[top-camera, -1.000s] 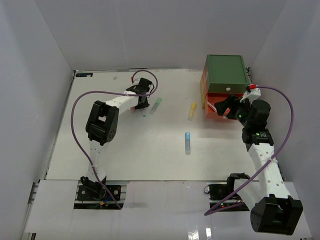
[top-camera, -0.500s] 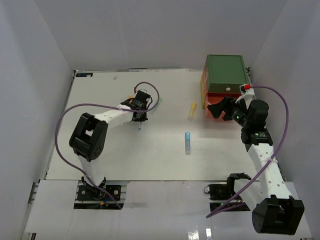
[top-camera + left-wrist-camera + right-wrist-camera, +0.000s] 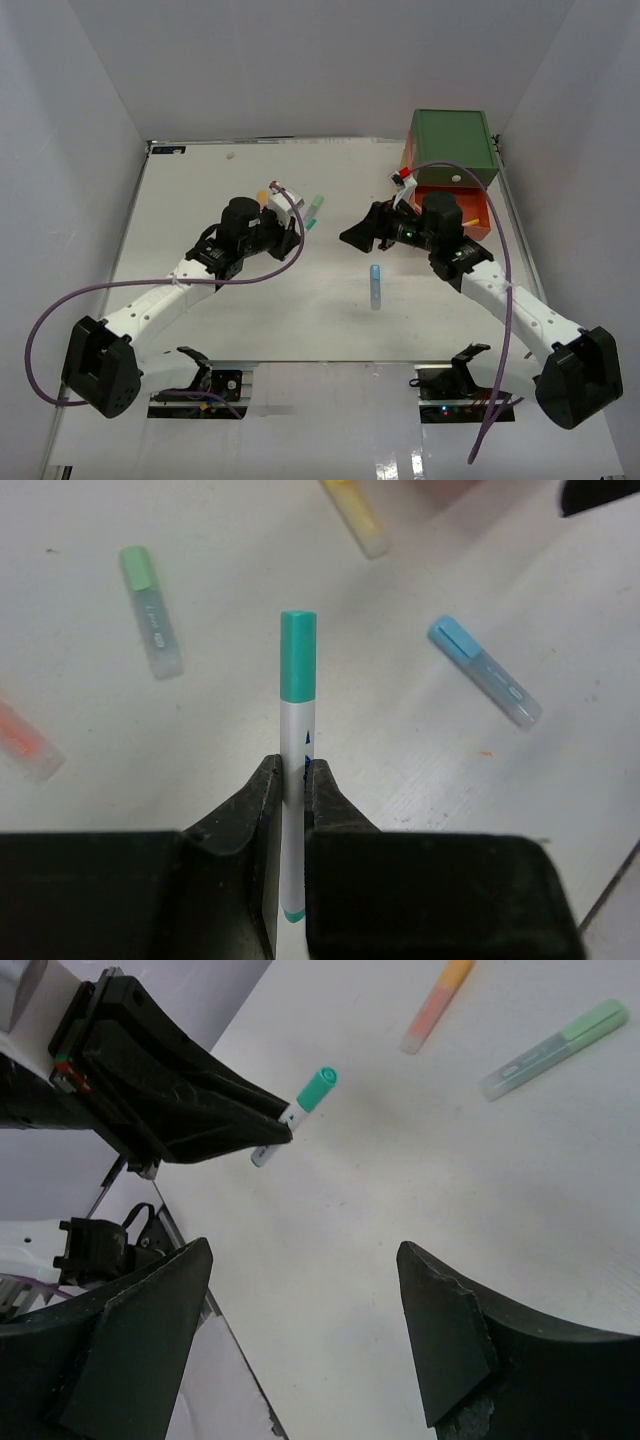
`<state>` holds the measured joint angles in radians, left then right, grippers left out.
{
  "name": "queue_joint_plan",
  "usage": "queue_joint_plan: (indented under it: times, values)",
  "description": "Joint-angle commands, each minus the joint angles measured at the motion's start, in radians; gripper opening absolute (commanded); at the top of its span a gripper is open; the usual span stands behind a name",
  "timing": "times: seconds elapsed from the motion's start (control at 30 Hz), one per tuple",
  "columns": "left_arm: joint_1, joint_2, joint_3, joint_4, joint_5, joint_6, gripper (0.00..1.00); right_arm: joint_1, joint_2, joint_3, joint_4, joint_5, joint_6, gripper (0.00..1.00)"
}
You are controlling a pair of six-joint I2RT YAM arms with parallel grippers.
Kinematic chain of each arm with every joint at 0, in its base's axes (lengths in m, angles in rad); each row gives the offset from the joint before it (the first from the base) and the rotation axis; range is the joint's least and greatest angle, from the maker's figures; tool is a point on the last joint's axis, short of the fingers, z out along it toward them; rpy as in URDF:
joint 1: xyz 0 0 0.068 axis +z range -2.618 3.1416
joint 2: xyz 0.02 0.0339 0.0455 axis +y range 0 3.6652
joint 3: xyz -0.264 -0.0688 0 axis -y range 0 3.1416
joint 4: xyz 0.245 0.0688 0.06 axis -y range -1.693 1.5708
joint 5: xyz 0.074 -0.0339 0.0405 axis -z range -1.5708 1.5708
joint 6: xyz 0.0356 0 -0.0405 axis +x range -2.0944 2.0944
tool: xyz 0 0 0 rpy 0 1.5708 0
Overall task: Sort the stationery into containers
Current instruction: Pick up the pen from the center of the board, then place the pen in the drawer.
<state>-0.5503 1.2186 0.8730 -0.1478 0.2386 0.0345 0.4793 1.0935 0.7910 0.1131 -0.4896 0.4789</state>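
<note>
Pen (image 3: pixel 297 680) with a teal cap, clamped between the jaws of the left gripper (image 3: pixel 290 780). They pinch its white barrel near the back end, and the capped end sticks out forward past the tips. Facing it over the middle of the tabletop (image 3: pixel 300 320), the right gripper (image 3: pixel 300 1330) has its jaws spread wide with nothing between them. The pen is out ahead of them, apart from both fingers (image 3: pixel 150 1350).

Loose on the tabletop around the left gripper lie a green highlighter (image 3: pixel 152 625), an orange highlighter (image 3: pixel 25 745), a yellow highlighter (image 3: pixel 357 515) and a blue highlighter (image 3: pixel 485 670). None of them touches the pen. Seen from above, the blue highlighter lies alone, nearer the arm bases than either gripper.

At the far right corner the green drawer (image 3: pixel 452 145) sits on top, and the orange-red drawer (image 3: pixel 470 205) sticks out from under it on the near side.
</note>
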Motion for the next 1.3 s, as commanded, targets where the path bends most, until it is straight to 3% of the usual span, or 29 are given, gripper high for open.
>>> queue_joint_plan:
  times: [0.0, 0.3, 0.73, 1.27]
  values:
    - [-0.007, -0.050, -0.049, 0.047, 0.169, 0.111, 0.07, 0.088, 0.066, 0.082, 0.103, 0.057, 0.050, 0.80]
    - [-0.010, -0.117, -0.089, 0.067, 0.191, 0.185, 0.08, 0.186, 0.226, 0.192, 0.112, 0.103, 0.078, 0.79]
    - [-0.011, -0.126, -0.106, 0.073, 0.214, 0.211, 0.10, 0.211, 0.322, 0.228, 0.141, 0.083, 0.087, 0.73]
    - [-0.019, -0.133, -0.114, 0.074, 0.220, 0.211, 0.11, 0.225, 0.367, 0.208, 0.177, 0.060, 0.101, 0.39]
